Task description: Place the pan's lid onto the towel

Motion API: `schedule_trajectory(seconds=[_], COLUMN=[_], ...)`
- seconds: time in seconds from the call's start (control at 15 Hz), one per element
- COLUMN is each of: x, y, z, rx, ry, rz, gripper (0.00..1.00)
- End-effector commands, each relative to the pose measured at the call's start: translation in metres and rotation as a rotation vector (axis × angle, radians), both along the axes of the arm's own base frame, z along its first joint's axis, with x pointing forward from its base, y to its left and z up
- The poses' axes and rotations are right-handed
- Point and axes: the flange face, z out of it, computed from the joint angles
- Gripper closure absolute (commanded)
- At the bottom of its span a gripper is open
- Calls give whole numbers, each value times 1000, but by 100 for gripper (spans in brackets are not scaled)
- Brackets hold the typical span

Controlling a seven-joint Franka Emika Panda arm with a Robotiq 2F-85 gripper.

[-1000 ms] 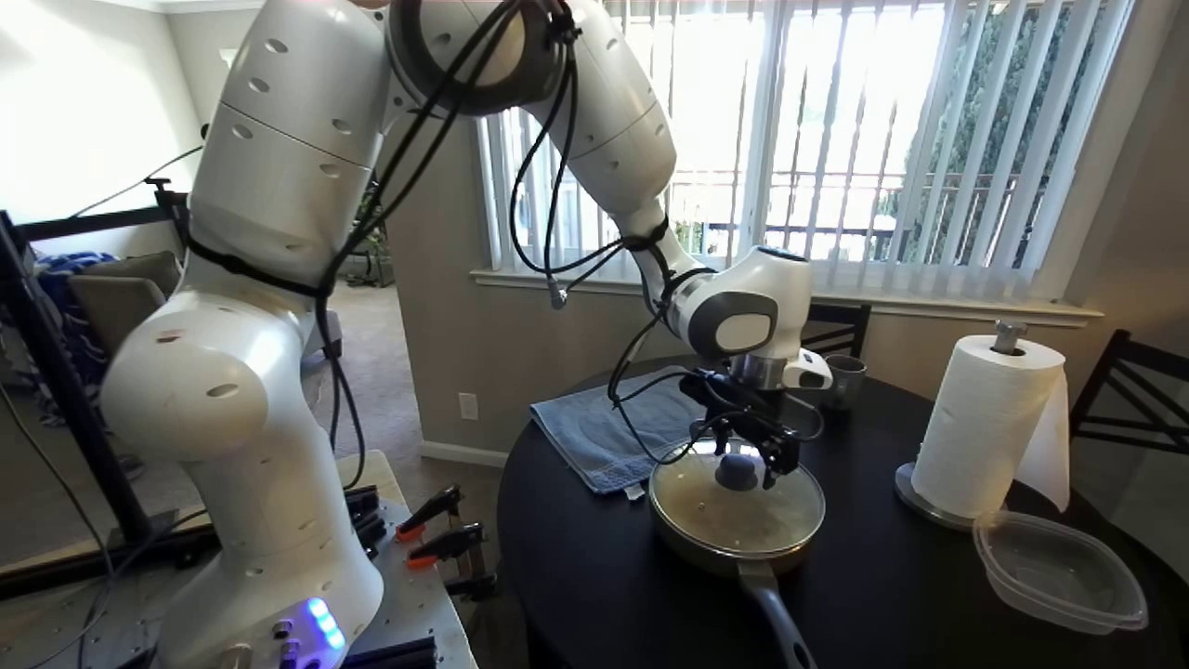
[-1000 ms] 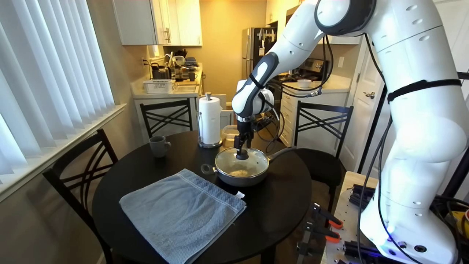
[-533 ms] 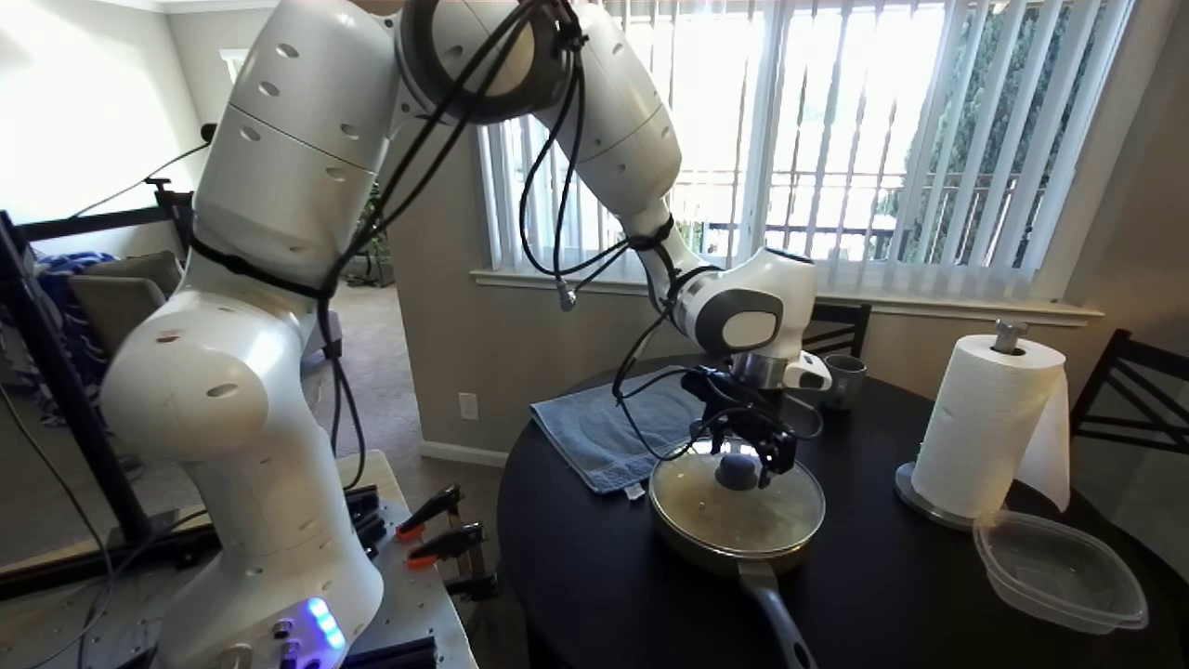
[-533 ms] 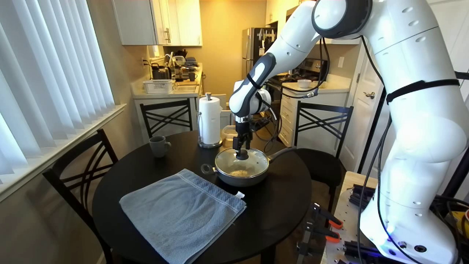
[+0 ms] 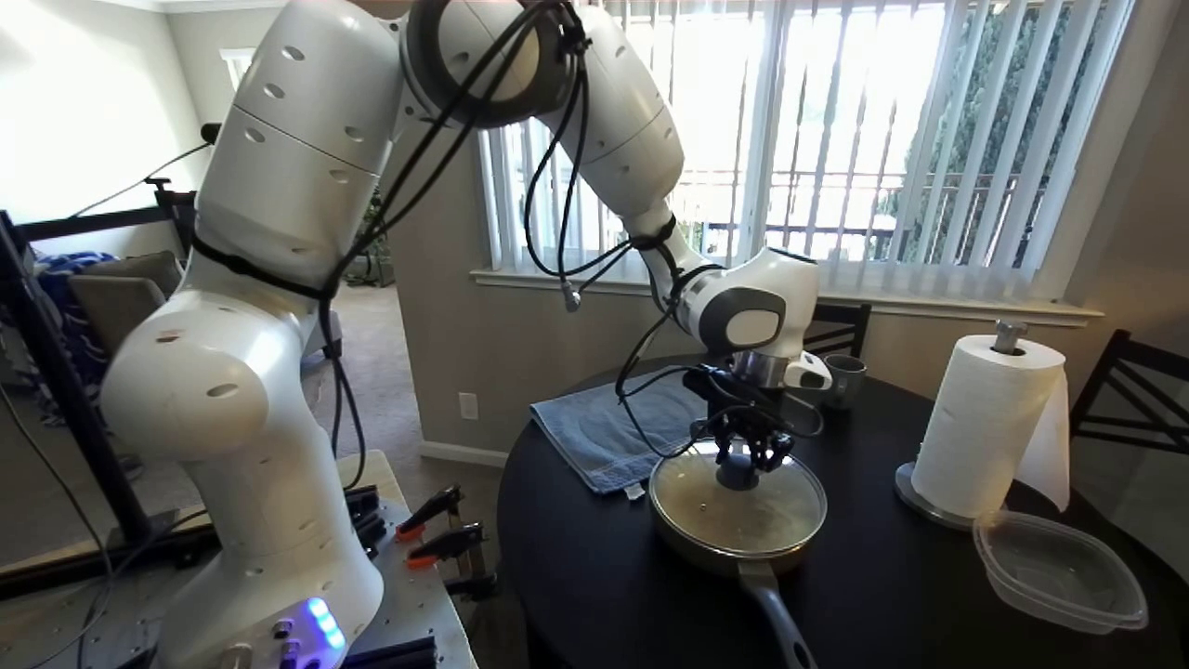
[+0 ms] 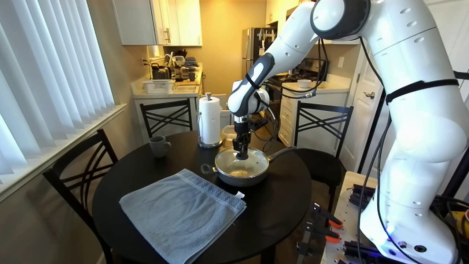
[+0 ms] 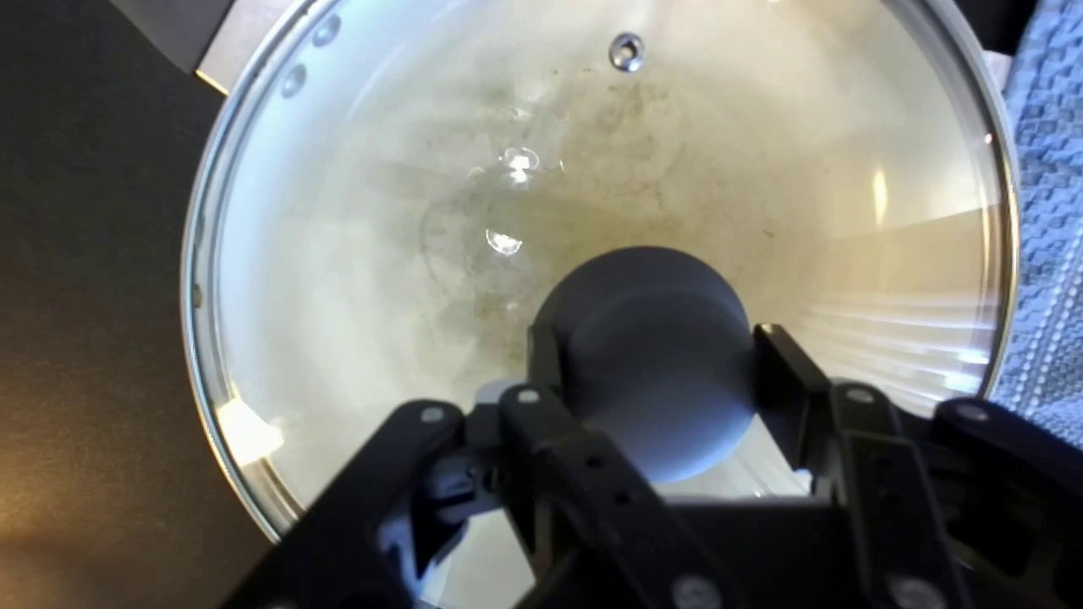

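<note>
The glass lid [image 7: 381, 279] has a metal rim and a black knob [image 7: 651, 372] at its centre. It sits level on the pan [image 6: 242, 180], whose long dark handle [image 5: 780, 618] points away over the table. In the wrist view my gripper [image 7: 651, 359] is shut on the knob, one finger pressed to each side. Both exterior views show the gripper [image 6: 242, 150] coming down from above onto the knob. The blue-grey towel [image 6: 179, 212] lies flat beside the pan, a bit rumpled. Part of it is behind the arm's cables in an exterior view [image 5: 594, 437].
On the dark round table [image 6: 278, 205] stand a paper towel roll [image 5: 985, 427], a clear plastic container [image 5: 1059, 571] and a grey mug [image 6: 159, 146]. Chairs [image 6: 322, 121] surround the table. Loose cables [image 5: 641, 418] hang from the arm near the towel.
My gripper has shifted slightly and lowered over the knob. Its fingers, apart around the knob before, have come together on it. Lid, pan and towel look unmoved.
</note>
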Motion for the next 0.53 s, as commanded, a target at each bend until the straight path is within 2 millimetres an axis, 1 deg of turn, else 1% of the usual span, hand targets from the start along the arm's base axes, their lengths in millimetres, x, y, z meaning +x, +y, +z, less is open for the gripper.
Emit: schedule_trajectory(seconds=[0.0, 0.13, 0.2, 0.33, 0.47], x=[3, 2, 1, 0, -1], y=[1, 1, 2, 6, 13], z=[1, 5, 11, 29, 51], rx=[2, 3, 6, 30, 24], ry=[11, 9, 7, -5, -11], rz=[32, 23, 17, -2, 1], gripper=[67, 67, 67, 67, 67])
